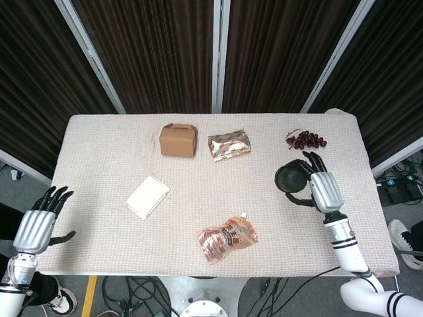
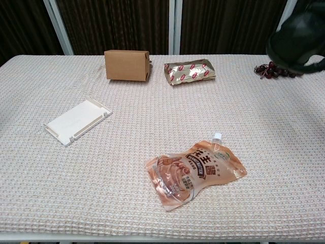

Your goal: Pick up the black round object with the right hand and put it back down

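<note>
Black round object (image 1: 289, 179) held off the table (image 1: 198, 218), near the grapes (image 1: 305, 139), fingers of right hand (image 1: 322, 190) curled around it. Left hand (image 1: 34, 228) beyond table's left edge, fingers spread, holding nothing. Cardboard box (image 1: 178, 140) far left of grapes; snack packet (image 1: 229, 144) between.

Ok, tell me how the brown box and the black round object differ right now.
The brown box is tan, boxy and stands on the table; the black round object is dark, rounded and held off the cloth by the right hand. Nothing touches the box. In the chest view, the black object hangs partly in front of the grapes.
</note>
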{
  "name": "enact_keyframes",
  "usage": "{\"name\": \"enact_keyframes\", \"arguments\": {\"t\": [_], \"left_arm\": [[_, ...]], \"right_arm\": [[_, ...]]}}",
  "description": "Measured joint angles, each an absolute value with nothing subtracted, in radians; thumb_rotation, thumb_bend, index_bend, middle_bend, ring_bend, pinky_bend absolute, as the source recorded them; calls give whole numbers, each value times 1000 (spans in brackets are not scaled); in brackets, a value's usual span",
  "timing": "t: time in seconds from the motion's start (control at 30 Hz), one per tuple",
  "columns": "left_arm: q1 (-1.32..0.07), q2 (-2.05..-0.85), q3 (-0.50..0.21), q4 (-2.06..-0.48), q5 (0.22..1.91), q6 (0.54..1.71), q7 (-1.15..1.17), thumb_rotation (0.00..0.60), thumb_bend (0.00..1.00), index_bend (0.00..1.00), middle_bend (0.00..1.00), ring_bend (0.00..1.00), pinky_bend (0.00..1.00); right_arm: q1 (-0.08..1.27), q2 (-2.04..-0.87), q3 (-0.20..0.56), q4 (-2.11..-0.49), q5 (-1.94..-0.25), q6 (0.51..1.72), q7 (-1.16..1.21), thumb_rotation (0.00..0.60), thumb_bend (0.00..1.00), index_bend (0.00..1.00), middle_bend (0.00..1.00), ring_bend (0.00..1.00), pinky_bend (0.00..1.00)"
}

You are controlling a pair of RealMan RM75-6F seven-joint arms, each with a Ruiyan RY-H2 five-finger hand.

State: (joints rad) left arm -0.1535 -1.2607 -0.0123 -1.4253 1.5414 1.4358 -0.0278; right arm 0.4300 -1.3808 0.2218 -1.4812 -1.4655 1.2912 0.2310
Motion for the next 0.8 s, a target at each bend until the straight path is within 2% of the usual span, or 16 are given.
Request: {"name": "enact_keyframes", "arguments": {"t": [0.1, 0.2, 0.27, 0.43, 0.5, 0.57, 0.67, 0.77, 0.8], "left_arm": [[-155, -1262, -12, -1428, 1542, 1434, -27, 600, 23, 133, 67, 0, 220], [-156, -1263, -11, -1429, 1543, 1432, -30, 600, 23, 133, 67, 0, 220], [-156, -1264, -11, -1430, 1544, 1434, -32, 600, 23, 133, 67, 0, 221], [-153, -1263, -12, -1432, 1545, 1443, -33, 600, 23, 133, 67, 0, 221], [-152, -1263, -12, -1434, 1547, 1447, -34, 600, 23, 133, 67, 0, 220], [-151, -1263, -12, -1433, 1548, 1449, -34, 600, 23, 133, 67, 0, 221], [-151, -1264, -12, -1430, 1548, 1448, -37, 600, 23, 133, 67, 0, 221], [-152, -1265, -11, -1425, 1548, 1447, -42, 600, 24, 133, 67, 0, 221], [-152, -1266, -11, -1423, 1548, 1446, -44, 600, 23, 133, 67, 0, 220]], "right_arm": [[418, -1341, 232, -1542, -1482, 1361, 223, 600, 150, 342, 433, 95, 0], [420, -1344, 222, -1533, -1455, 1354, 208, 600, 158, 345, 436, 97, 0], [427, -1365, 209, -1485, -1417, 1290, 200, 600, 167, 346, 435, 97, 0], [456, -1443, 174, -1315, -1343, 1023, 196, 600, 172, 346, 435, 99, 0], [464, -1455, 172, -1277, -1345, 943, 195, 600, 172, 346, 436, 99, 0], [469, -1454, 176, -1281, -1357, 913, 197, 600, 172, 345, 439, 100, 0], [468, -1437, 194, -1343, -1397, 944, 204, 600, 172, 346, 441, 100, 0], [457, -1410, 218, -1435, -1460, 1074, 212, 600, 167, 346, 443, 101, 0], [449, -1399, 227, -1471, -1491, 1153, 213, 600, 166, 346, 444, 101, 0]]}}
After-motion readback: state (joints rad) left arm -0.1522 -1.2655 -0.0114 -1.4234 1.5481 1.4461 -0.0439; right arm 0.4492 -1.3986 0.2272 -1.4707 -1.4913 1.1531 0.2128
